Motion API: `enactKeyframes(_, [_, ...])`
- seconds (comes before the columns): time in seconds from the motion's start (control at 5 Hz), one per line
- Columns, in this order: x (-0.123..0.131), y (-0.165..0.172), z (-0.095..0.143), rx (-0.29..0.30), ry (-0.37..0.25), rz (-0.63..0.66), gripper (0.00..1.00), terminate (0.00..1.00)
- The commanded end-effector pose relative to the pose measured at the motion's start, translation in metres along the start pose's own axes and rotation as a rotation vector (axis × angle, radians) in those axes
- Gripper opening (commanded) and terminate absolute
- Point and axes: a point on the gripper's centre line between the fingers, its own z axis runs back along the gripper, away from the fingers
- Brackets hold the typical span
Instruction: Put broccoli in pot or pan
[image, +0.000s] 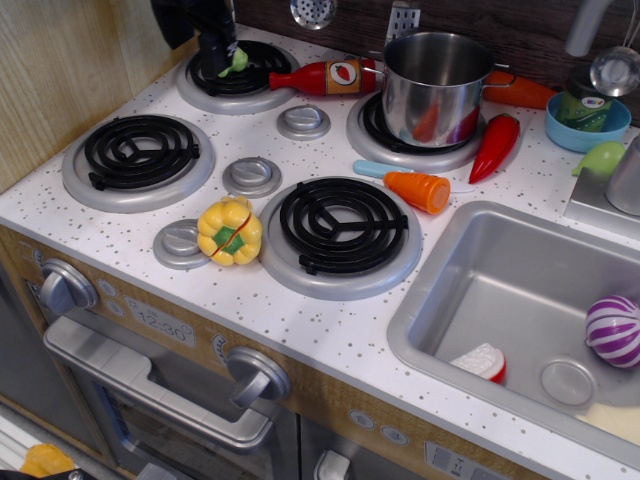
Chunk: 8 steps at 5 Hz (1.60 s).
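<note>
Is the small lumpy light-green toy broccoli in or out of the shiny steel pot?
Out. The small lumpy light-green toy broccoli sits at the back-left burner, well left of the shiny steel pot.

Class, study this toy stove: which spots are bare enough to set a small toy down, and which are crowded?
Free: the front-left black coil burner, the front-centre coil burner between the yellow pepper and the grey sink, and the speckled white counter along the front edge. Crowded: around the shiny steel pot, hemmed by the red sauce bottle, red chilli and orange carrot.
</note>
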Motion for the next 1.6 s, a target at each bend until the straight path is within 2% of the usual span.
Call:
enactKeyframes(0.0, [0.033, 0.037, 0.002, 0.063, -0.14, -0.054, 1.0, 0.0])
enactKeyframes(0.2, [0.043, 0.043, -0.008, 0.044, -0.176, -0.064, 1.0, 0.0])
enactKeyframes(0.6, [0.052, 0.037, -0.024, -0.001, -0.209, -0.064, 1.0, 0.0])
enactKeyframes(0.8, [0.055, 0.039, -0.037, -0.02, -0.211, -0.067, 1.0, 0.0])
enactKeyframes(1.0, [0.054, 0.039, -0.049, -0.061, -0.186, -0.07, 1.0, 0.0])
enactKeyframes(1.2, [0.055, 0.039, -0.051, -0.073, -0.146, -0.039, 0.0, 0.0])
enactKeyframes(1.4, [0.057, 0.037, -0.048, -0.126, -0.138, -0.01, 0.0, 0.0])
